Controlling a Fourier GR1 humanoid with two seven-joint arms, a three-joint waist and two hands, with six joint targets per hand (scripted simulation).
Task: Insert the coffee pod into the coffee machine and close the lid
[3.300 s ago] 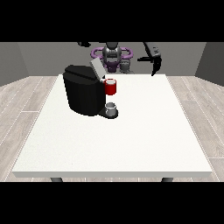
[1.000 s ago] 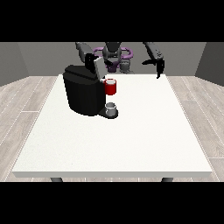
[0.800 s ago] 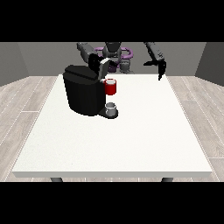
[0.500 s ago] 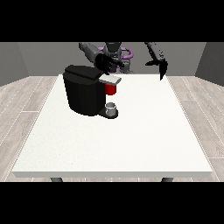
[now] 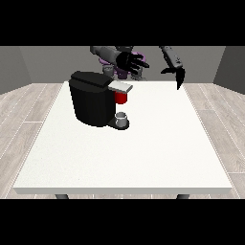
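A black coffee machine (image 5: 93, 98) stands on the white table (image 5: 129, 153) at the back left. Its grey lid (image 5: 120, 86) lies flat over the red pod holder (image 5: 121, 97), and a small grey cup (image 5: 122, 117) sits on the base below. The coffee pod itself is hidden. The hand at the view's left (image 5: 129, 61) hovers above and just behind the lid with its fingers spread, apart from it. The hand at the view's right (image 5: 178, 74) hangs over the table's far right edge with its fingers pointing down, holding nothing.
The robot's torso (image 5: 125, 72) stands behind the table's far edge. Bare table surface stretches in front of and to the right of the machine. A wood-pattern floor surrounds the table.
The lid stood raised behind the machine and now lies shut over the red holder. The hand at the view's left swung forward over it. The other hand drifted right and down.
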